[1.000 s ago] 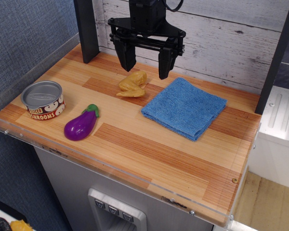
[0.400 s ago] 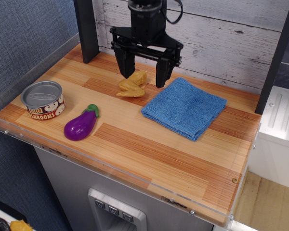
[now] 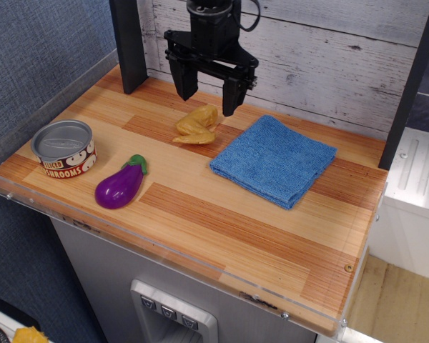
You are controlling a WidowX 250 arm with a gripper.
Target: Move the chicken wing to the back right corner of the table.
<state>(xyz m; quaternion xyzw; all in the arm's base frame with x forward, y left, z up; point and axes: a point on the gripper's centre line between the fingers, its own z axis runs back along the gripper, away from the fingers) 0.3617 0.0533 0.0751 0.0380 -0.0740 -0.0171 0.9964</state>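
The golden-yellow chicken wing (image 3: pixel 196 125) lies on the striped wooden table (image 3: pixel 222 221), left of centre toward the back. My black gripper (image 3: pixel 206 100) hangs open just above and behind the wing, one finger to its back left and one to its back right, holding nothing. The wing is in full view and free of the fingers.
A folded blue cloth (image 3: pixel 274 158) lies to the right of the wing. A purple eggplant (image 3: pixel 120 185) and a mushroom can (image 3: pixel 64 148) sit at the front left. A dark post (image 3: pixel 129 43) stands at the back left, another at the right (image 3: pixel 407 86). A plank wall (image 3: pixel 329 57) runs behind.
My gripper has shifted slightly back and left and turned a little, with its fingers now higher above the wing. The wing and the other objects have not moved.
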